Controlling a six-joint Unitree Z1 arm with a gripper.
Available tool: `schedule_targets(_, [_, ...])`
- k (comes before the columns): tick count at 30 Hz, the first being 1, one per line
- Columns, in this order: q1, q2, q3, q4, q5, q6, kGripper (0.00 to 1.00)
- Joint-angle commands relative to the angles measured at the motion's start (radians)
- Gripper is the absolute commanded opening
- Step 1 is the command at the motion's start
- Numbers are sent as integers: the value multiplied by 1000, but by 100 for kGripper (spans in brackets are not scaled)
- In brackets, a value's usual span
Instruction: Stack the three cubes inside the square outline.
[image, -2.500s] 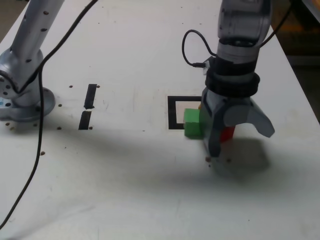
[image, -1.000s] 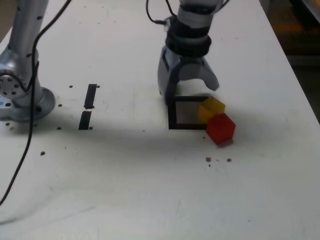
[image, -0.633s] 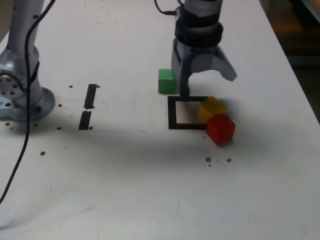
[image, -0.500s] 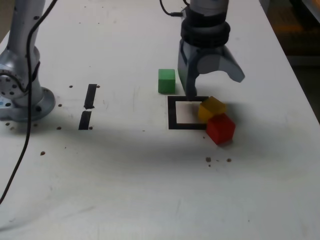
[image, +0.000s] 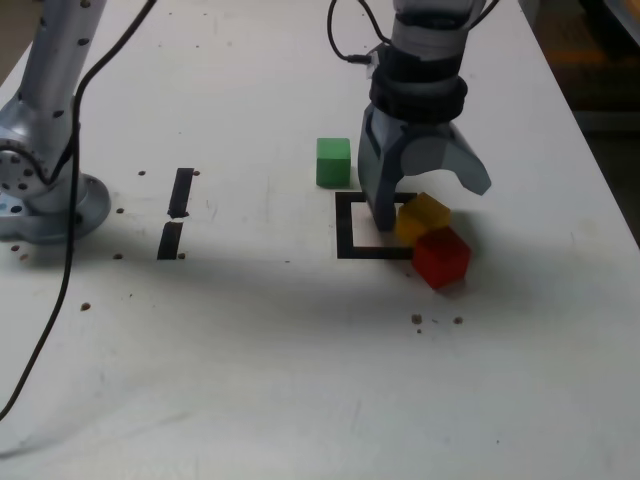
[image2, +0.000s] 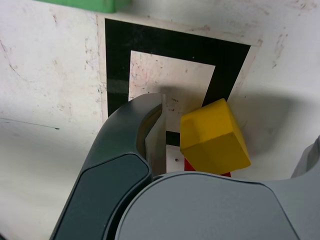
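My gripper (image: 425, 200) is open and low over the table, its jaws straddling the yellow cube (image: 425, 214). One fingertip (image: 381, 216) stands inside the square outline (image: 345, 236); the other hangs past the cube on the exterior view's right. The yellow cube (image2: 215, 137) sits turned on the outline's (image2: 175, 42) right border. Touching its near side, outside the outline, is the red cube (image: 441, 257). The green cube (image: 333, 162) rests alone just beyond the outline's far left corner. In the wrist view, the gripper (image2: 235, 122) shows one finger (image2: 152, 130) beside the yellow cube and nothing gripped.
Two short black tape strips (image: 176, 212) lie at the exterior view's left. The arm's grey base (image: 40, 190) and a black cable (image: 70, 200) are at the far left. Small dark specks (image: 436, 320) dot the table near the red cube.
The gripper has left the green cube's side, moved to the exterior view's right and come down around the yellow cube. The cubes have stayed put over the last half second.
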Motion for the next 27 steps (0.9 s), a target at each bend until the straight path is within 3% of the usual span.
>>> schedule_targets(1, [0, 13, -8, -1, -11, 0, 100])
schedule_targets(14, [0, 43, -16, 1, -24, 0, 92])
schedule_targets(27, [0, 43, -1, -23, -24, -4, 61])
